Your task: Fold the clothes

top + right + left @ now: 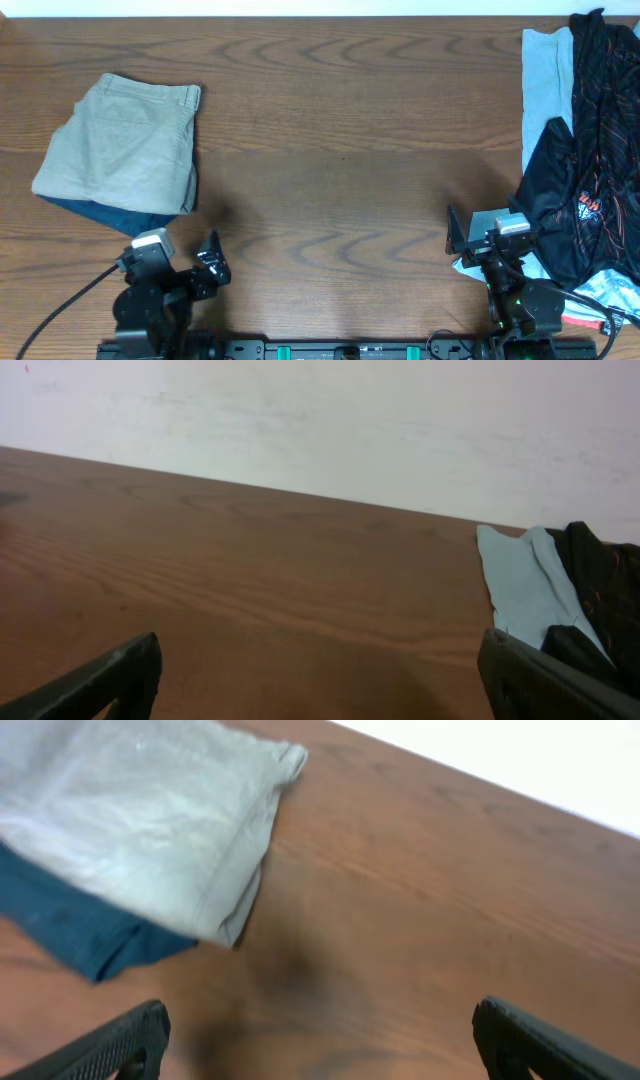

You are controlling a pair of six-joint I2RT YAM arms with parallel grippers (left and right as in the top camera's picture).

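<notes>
The khaki-beige trousers [125, 143] lie folded at the table's back left, on top of a folded navy garment [110, 217] whose edge shows below. Both also show in the left wrist view, the trousers [150, 820] and the navy garment [75, 930]. A black-with-orange garment [585, 170] and a light-blue garment [545, 75] lie in a loose heap at the right; the right wrist view shows the light-blue one [525, 585]. My left gripper [190, 262] is open and empty near the front edge, below the folded stack. My right gripper [485, 235] is open and empty beside the heap.
The wooden table [340, 150] stretches between the folded stack and the heap. A black cable [60, 305] runs from the left arm toward the front left. A pale wall [320, 420] stands behind the table.
</notes>
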